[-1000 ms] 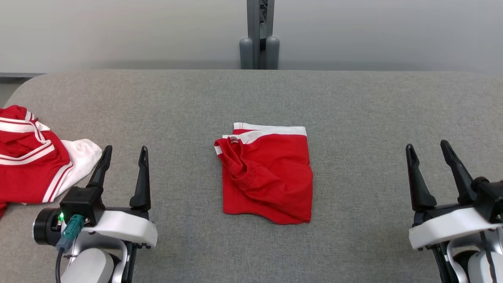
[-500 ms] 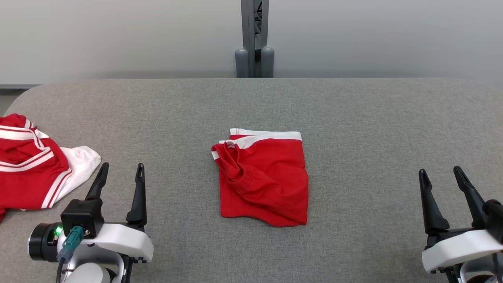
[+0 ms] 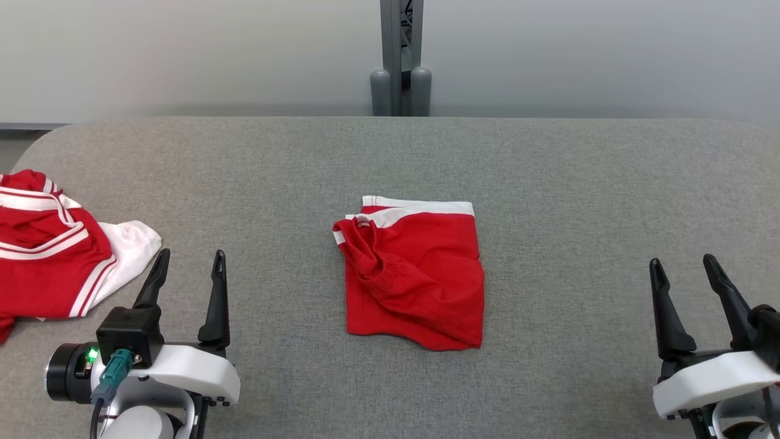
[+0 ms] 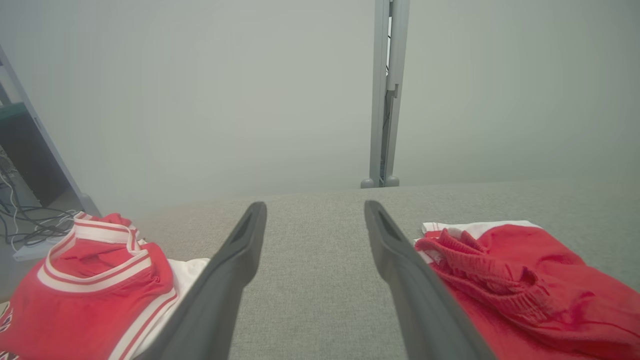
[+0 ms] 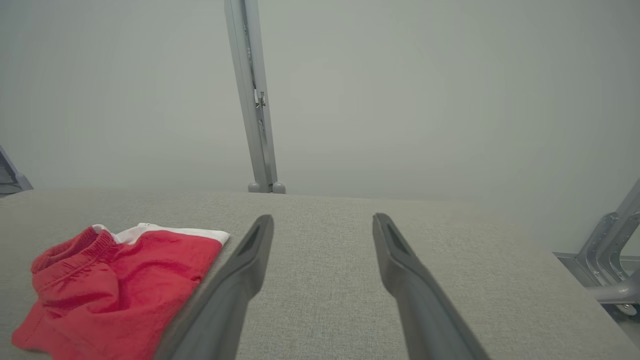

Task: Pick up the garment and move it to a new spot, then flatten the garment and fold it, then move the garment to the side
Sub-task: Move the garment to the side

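On the table [image 3: 567, 183], the garment [image 3: 414, 277] lies between my left tool [image 3: 191, 254], the nearer, and right tool [image 3: 682, 262]; both spread apart, empty.

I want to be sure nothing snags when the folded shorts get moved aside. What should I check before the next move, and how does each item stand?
1. Left gripper open, holding nothing: ok.
2. Right gripper open, holding nothing: ok.
3. Red shorts folded, lying flat between the grippers and apart from both: ok, though the waistband bunches along their left edge.
4. Bare table to the right of the shorts for a set-down spot: ok.
5. Left side free: not ok, a red and white garment lies there.
6. Left gripper's outer fingertip apart from that garment's white sleeve: cannot tell.
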Robot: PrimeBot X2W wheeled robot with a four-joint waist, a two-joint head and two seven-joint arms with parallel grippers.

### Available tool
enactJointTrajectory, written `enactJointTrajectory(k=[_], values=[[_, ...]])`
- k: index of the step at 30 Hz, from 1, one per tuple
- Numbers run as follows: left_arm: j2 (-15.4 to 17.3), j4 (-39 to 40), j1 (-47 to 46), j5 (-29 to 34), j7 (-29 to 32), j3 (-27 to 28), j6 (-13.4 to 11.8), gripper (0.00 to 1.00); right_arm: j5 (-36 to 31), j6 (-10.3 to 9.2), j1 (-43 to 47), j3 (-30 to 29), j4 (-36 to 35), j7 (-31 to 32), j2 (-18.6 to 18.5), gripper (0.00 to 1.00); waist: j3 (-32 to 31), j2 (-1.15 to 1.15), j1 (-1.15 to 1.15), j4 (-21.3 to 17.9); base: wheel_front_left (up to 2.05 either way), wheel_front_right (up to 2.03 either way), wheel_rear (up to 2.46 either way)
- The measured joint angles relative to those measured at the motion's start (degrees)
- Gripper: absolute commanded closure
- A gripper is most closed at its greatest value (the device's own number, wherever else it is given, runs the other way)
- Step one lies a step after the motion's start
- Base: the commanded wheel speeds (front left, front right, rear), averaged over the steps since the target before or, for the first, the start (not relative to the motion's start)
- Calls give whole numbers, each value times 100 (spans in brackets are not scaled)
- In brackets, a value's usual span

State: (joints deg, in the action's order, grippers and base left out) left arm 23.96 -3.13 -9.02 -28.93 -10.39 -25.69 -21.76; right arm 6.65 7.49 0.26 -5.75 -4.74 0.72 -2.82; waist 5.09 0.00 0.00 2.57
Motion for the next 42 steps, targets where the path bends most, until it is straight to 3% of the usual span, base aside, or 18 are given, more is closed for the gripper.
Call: enactJointTrajectory(k=[8, 21, 30, 31, 32, 33, 42], values=[[-121, 24, -151, -42, -21, -81, 47, 0, 168, 0, -248, 559, 477, 208, 4, 0, 94, 0, 0, 249, 0, 0, 0], [-408, -248, -495, 7, -154, -313, 219, 0, 715, 0, -1172, 1671, 2483, 13, 8, 0, 532, 0, 0, 897, 0, 0, 0], [-470, -414, -615, -1, -264, -296, 279, 0, 1463, 0, -1560, 2130, 3367, -126, 7, 0, 689, 0, 0, 993, 0, 0, 0], [-470, -419, -630, -9, -275, -292, 281, 0, 1522, 0, -1604, 2202, 3415, -135, 5, 52, 693, 0, 0, 979, 0, 0, 0], [-474, -430, -647, -14, -276, -290, 297, 0, 1657, 0, -1644, 2292, 3464, -155, -1, 86, 694, 0, 0, 963, 0, 0, 0], [-477, -438, -659, -15, -277, -292, 299, 0, 1727, 0, -1661, 2337, 3515, -194, 1, 100, 694, 0, 0, 944, 0, 0, 0], [-449, -307, -720, 27, -308, -324, 298, 0, 1482, 4, -1725, 2302, 3763, -503, 29, 100, 707, 0, 0, 540, 0, 0, 0]])
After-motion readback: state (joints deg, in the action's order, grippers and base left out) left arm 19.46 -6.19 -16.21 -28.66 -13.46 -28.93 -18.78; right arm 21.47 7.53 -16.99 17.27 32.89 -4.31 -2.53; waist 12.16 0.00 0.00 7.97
